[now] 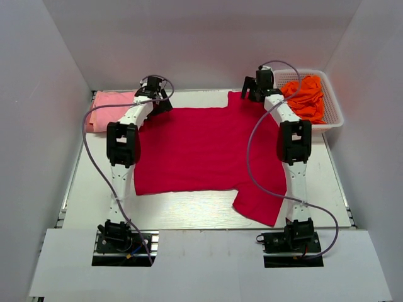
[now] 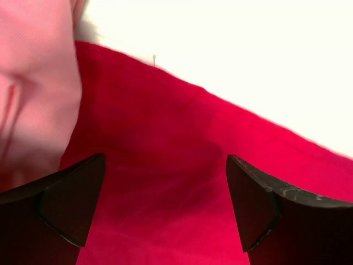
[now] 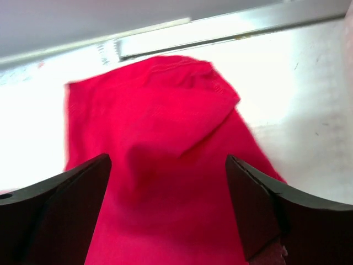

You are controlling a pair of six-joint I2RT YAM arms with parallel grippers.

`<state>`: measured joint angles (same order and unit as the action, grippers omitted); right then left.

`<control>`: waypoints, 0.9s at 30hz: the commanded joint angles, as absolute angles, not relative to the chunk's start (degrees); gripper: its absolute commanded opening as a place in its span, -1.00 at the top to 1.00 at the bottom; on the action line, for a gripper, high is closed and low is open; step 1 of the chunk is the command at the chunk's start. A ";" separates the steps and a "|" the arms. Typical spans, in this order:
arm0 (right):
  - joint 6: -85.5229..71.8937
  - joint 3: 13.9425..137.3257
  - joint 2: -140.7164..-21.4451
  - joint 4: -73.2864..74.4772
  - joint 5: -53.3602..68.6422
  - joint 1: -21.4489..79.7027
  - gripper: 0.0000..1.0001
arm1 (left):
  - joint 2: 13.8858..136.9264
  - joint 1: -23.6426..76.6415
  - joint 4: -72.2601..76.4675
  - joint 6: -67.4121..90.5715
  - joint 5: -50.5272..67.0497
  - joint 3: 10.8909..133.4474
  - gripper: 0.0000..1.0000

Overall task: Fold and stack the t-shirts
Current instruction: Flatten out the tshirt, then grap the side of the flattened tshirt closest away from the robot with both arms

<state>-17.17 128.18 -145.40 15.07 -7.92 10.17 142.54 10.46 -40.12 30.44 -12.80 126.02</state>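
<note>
A large crimson-red t-shirt (image 1: 189, 151) lies spread flat across the middle of the table, one sleeve trailing toward the front right. My left gripper (image 1: 161, 104) hovers open over its far-left corner. In the left wrist view the left gripper (image 2: 165, 199) has only red cloth (image 2: 182, 143) beneath it, and the pink t-shirt (image 2: 33, 83) lies just beside. My right gripper (image 1: 250, 89) is open above the far-right corner. Under the right gripper (image 3: 168, 204) the rumpled red sleeve (image 3: 165, 121) lies loose. The pink t-shirt (image 1: 107, 111) is folded at the far left. Orange t-shirts (image 1: 306, 97) fill a basket.
A white plastic basket (image 1: 334, 116) stands at the far right corner of the table. White walls enclose the table at the back and on both sides. A metal rail (image 3: 220, 30) runs along the table's far edge.
</note>
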 commanded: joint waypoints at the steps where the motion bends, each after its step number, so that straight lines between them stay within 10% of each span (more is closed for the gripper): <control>1: -10.82 126.48 -133.17 13.26 -5.89 13.52 -0.81 | 132.38 10.46 -40.60 27.95 -10.72 124.82 -1.00; 19: -38.31 53.99 -65.59 31.72 -7.81 20.30 -0.81 | 70.00 11.16 -56.59 53.59 -12.91 55.84 -1.00; 27: -47.63 39.73 -51.50 49.02 -7.47 20.48 -0.81 | 64.68 10.11 -53.19 58.62 -10.81 39.38 -1.00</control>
<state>-42.39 40.95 -52.14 42.87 -7.14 20.27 65.80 10.74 -56.49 54.83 -11.05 40.32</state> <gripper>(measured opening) 0.901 0.997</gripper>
